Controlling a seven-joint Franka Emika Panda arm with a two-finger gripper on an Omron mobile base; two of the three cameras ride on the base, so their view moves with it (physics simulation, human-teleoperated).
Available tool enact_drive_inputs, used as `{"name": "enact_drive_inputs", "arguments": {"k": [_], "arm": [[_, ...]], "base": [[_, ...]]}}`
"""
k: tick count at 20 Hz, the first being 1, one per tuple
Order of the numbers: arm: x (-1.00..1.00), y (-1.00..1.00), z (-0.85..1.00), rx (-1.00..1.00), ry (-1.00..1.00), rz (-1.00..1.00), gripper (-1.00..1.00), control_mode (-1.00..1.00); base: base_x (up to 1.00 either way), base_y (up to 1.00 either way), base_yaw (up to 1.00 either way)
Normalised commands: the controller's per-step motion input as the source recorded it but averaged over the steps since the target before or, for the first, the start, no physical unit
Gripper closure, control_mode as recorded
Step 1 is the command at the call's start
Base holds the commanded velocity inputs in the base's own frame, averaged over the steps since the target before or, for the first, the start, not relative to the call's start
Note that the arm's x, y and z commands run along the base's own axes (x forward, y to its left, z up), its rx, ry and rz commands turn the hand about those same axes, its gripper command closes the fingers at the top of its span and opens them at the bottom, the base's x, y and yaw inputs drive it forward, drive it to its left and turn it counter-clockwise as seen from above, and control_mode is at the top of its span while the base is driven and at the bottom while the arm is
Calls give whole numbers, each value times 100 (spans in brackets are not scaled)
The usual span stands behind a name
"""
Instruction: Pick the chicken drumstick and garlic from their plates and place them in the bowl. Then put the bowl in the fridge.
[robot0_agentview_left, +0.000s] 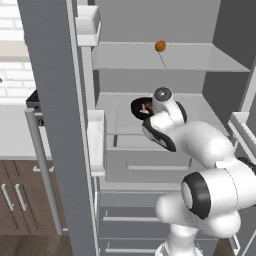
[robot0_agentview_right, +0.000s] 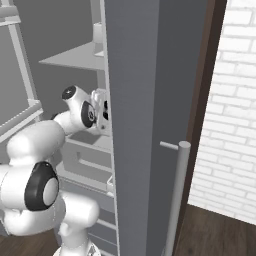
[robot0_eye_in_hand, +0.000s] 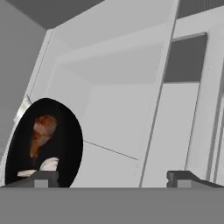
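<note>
The claw (robot0_eye_in_hand: 111, 177) is seen in the hand view with its two dark finger tips (robot0_eye_in_hand: 41, 178) set far apart at the bottom of the picture, spread wide, and nothing is held between them. The black bowl (robot0_eye_in_hand: 65, 144) is found on the left of the gap in that view, just beyond the left finger tip, whose top overlaps the bowl's lower edge; whether tip and bowl touch cannot be told. Inside the bowl the reddish-brown chicken drumstick (robot0_eye_in_hand: 41, 131) is seen in the upper part, and the pale garlic (robot0_eye_in_hand: 49, 163) lies below it, nearest the left finger tip. Ahead of the claw and to the right of the bowl, the pale shelf and inner walls of the fridge (robot0_eye_in_hand: 122, 109) are shown. In the left base view the bowl (robot0_agentview_left: 137, 107) is set on a middle shelf of the open fridge (robot0_agentview_left: 50, 100), just past the arm's wrist, and a small orange fruit (robot0_agentview_left: 160, 46) rests on the shelf above. In the right base view the hand is reached in behind the open fridge door (robot0_agentview_right: 140, 100).
</note>
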Motion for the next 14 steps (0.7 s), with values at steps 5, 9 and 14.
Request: {"name": "enact_drive_inputs", "arguments": {"k": [5,9,14], "arm": [[-99,2,73,0,0,4,-100,-100],[-100,0,48,0,0,12,-100,-100],[-100,0,56,-6,1,23,-100,-100]], "base": [[0,0,0],[0,0,0],[0,0,0]]}}
